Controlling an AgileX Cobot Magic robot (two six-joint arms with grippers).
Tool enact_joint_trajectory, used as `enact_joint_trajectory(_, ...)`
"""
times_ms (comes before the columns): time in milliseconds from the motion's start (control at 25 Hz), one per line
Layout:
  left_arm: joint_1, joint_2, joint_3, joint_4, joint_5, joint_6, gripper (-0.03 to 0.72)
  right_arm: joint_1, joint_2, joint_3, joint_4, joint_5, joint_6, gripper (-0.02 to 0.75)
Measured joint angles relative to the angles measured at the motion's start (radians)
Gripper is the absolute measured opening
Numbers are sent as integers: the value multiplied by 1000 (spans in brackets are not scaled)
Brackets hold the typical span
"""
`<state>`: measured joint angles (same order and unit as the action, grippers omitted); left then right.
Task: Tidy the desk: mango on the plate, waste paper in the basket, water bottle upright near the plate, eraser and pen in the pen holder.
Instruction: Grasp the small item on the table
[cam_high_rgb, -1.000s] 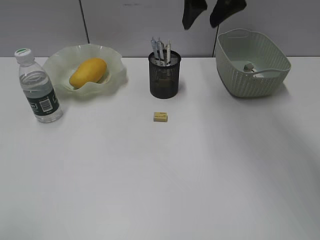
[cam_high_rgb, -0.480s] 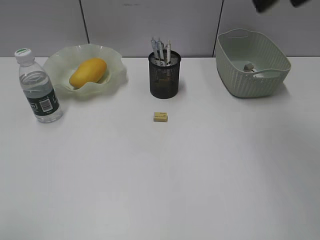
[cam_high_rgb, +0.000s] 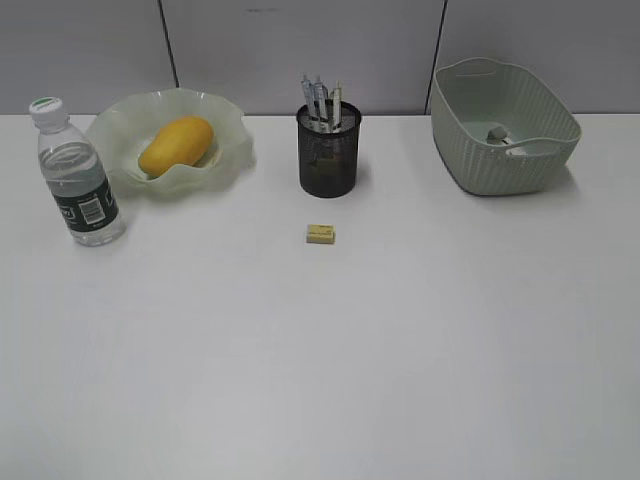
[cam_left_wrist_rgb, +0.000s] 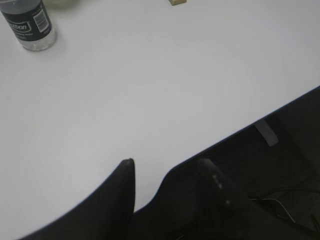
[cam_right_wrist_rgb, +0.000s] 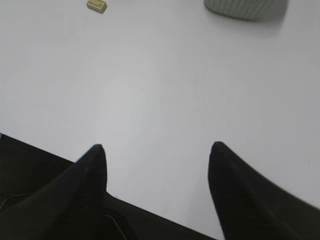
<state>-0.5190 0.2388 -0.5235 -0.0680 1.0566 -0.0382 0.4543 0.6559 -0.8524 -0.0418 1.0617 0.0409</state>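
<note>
The mango (cam_high_rgb: 177, 144) lies in the wavy-rimmed plate (cam_high_rgb: 228, 130) at the back left. The water bottle (cam_high_rgb: 78, 176) stands upright left of the plate; it also shows in the left wrist view (cam_left_wrist_rgb: 29, 22). Pens stand in the black mesh pen holder (cam_high_rgb: 329, 152). The small tan eraser (cam_high_rgb: 320, 233) lies on the desk (cam_high_rgb: 320, 360) in front of the holder; it shows in the right wrist view (cam_right_wrist_rgb: 96, 5) too. The waste paper (cam_high_rgb: 498, 134) lies inside the basket (cam_high_rgb: 545, 165). My left gripper (cam_left_wrist_rgb: 167, 167) and right gripper (cam_right_wrist_rgb: 157, 152) are open, empty, near the desk's front edge.
A grey partition wall runs behind the desk. The basket's base shows at the top of the right wrist view (cam_right_wrist_rgb: 245, 7). Below the desk's front edge in the left wrist view is dark floor with cables.
The dark gripper that hung above the pen holder moved right above the basket and then left the exterior view. The objects on the desk have not moved.
</note>
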Motion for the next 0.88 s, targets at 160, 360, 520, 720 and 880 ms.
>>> enact_joint_trajectory(160,0,0,0,0,0,0,313,0,-249,93,-2,-2,0,510)
enact_joint_trajectory(360,0,0,-3,-1,-6,0,312,0,-457,153,-3,-1,-1,509)
enact_joint_trajectory(520,0,1,-36,-2,-95,0,312,0,-528,202,-4,13,-1,509)
enact_joint_trajectory(720,0,94,-94,-1,-252,0,312,0,-533,265,3,31,-2,509)
enact_joint_trajectory(880,0,286,-163,0,-284,0,312,0,-533,307,27,34,-2,509)
